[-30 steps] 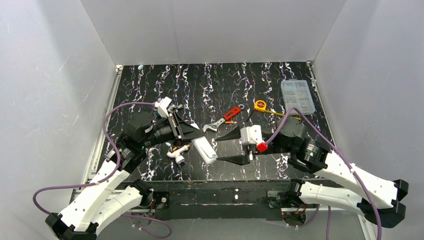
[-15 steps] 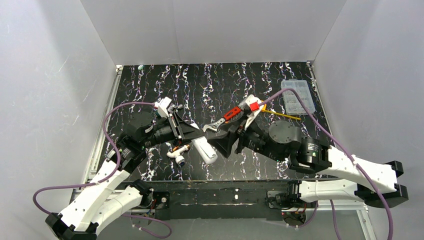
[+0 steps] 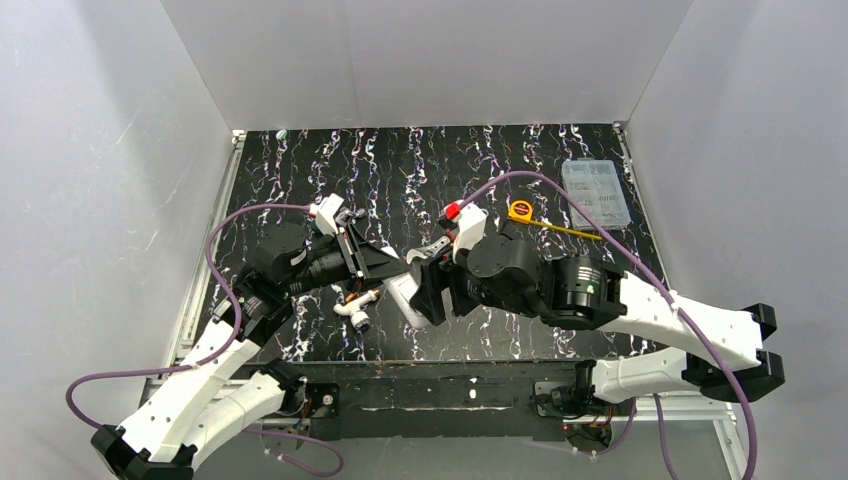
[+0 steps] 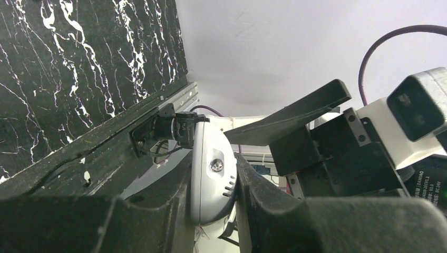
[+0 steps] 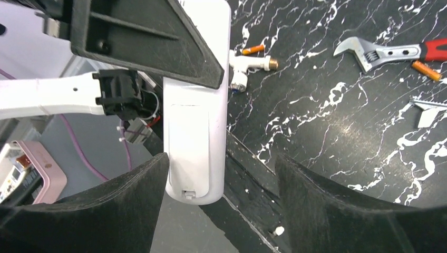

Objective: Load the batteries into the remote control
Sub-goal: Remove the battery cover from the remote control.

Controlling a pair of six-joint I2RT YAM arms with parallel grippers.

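The remote control point(image 3: 407, 298) is a slim white handset, held off the table with my left gripper point(image 3: 392, 266) shut on it. In the left wrist view the remote control point(image 4: 212, 196) is squeezed between both black fingers of my left gripper point(image 4: 213, 174). My right gripper point(image 5: 221, 163) is open, its fingers standing either side of the remote control's point(image 5: 196, 132) free end without touching it. A rectangular panel outline shows on that face. Two orange batteries lie on the table: one point(image 5: 253, 50) by a white tube tool, another point(image 5: 426, 70) beside the wrench.
A white tube tool with a brass tip point(image 5: 242, 68) lies near the remote. Further out lie a red-handled wrench point(image 5: 390, 51) and a small flat white piece point(image 5: 424, 113). A yellow tape measure point(image 3: 520, 210) and a clear parts box point(image 3: 595, 190) sit at the back right.
My right arm has swung left from the table's middle right until its fingers flank the remote's end, and its jaws have narrowed. The left arm and the remote have not moved.
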